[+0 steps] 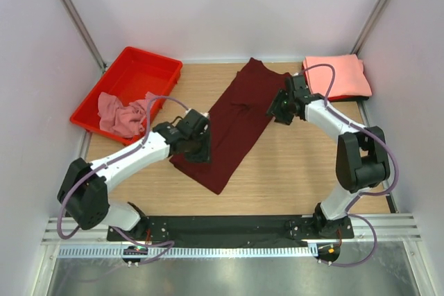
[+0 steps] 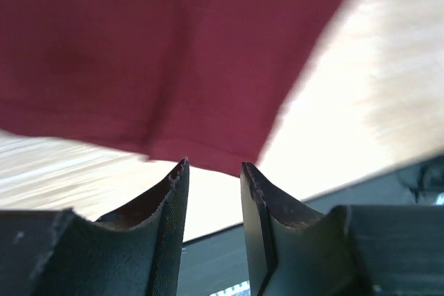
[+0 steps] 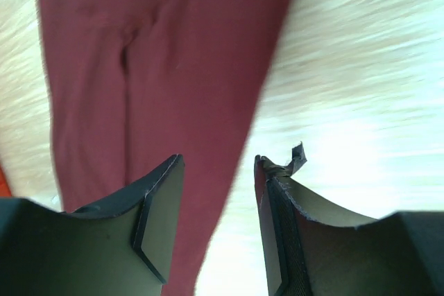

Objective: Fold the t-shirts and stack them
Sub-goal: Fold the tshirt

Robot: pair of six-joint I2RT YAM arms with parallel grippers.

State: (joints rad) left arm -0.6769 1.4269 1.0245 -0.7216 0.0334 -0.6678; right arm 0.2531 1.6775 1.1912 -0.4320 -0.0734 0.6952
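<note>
A dark maroon t-shirt [image 1: 232, 124] lies folded lengthwise in a long diagonal strip across the wooden table [image 1: 305, 171]. My left gripper [image 1: 198, 145] hovers over its near left edge, open, nothing between the fingers; in the left wrist view the maroon t-shirt [image 2: 159, 53] lies just beyond the left gripper [image 2: 214, 166]. My right gripper [image 1: 279, 110] is at the strip's far right edge, open and empty. In the right wrist view the maroon t-shirt [image 3: 166, 67] lies under the right gripper [image 3: 217, 159], its edge running between the fingers. A folded salmon-pink t-shirt [image 1: 338, 75] lies at the back right.
A red plastic tray [image 1: 149, 64] sits at the back left with a crumpled dusty pink t-shirt [image 1: 123, 113] lying inside at its near end. White walls enclose the table. A black base plate [image 1: 229, 227] runs along the near edge.
</note>
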